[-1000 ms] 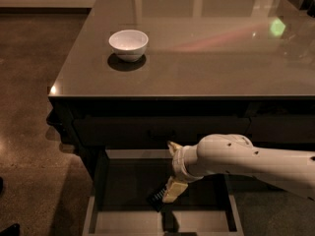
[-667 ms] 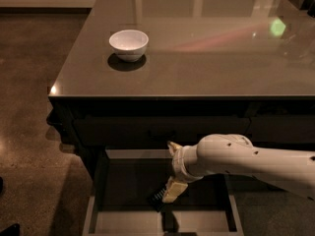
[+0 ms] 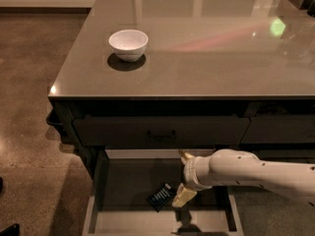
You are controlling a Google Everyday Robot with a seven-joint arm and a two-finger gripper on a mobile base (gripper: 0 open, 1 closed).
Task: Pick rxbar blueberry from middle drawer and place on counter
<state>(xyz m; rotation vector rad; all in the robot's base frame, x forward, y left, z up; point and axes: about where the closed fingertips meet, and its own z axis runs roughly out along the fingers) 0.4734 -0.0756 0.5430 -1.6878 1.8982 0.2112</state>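
The rxbar blueberry is a small dark wrapper bar with white print. It lies flat on the dark floor of the open middle drawer, below the counter's front edge. My gripper is at the end of the white arm, which reaches in from the right. It hangs low inside the drawer, its tip just right of the bar and very close to it. The bar rests on the drawer floor. The counter is a glossy grey-brown slab above.
A white bowl stands on the counter's left part. A shut dark drawer front with a bar handle sits just above the open drawer. Brown floor lies to the left.
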